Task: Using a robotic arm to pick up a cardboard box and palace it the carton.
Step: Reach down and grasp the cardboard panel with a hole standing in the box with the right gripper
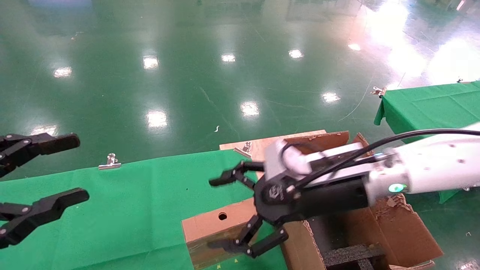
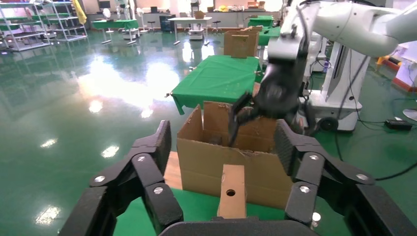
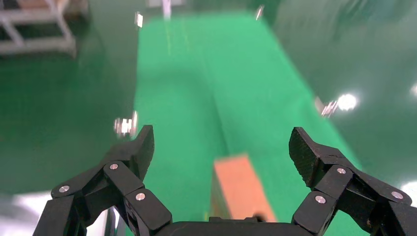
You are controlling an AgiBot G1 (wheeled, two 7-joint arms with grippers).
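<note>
brown cardboard box [image 1: 213, 224]: small and flat with a round hole, lying on the green cloth near the middle of its width, just beside the carton's left wall; one end is under the right gripper.
carton [image 1: 393, 228]: large, brown, ragged flaps open, black foam inside, standing at the right end of the green cloth.
robotic arm [image 1: 431, 168]: white, with a black cable, reaching in from the right across the carton's top.
right gripper [image 1: 219, 213]: fingers spread wide, holding nothing, poised above the cardboard box; whether a fingertip touches it cannot be told.
left gripper [image 1: 71, 168]: black fingers wide apart, nothing between them, at the left edge over the green cloth, well apart from the box.
green cloth [image 1: 123, 210]: covers the table, fastened with metal clips [image 1: 109, 162].
</note>
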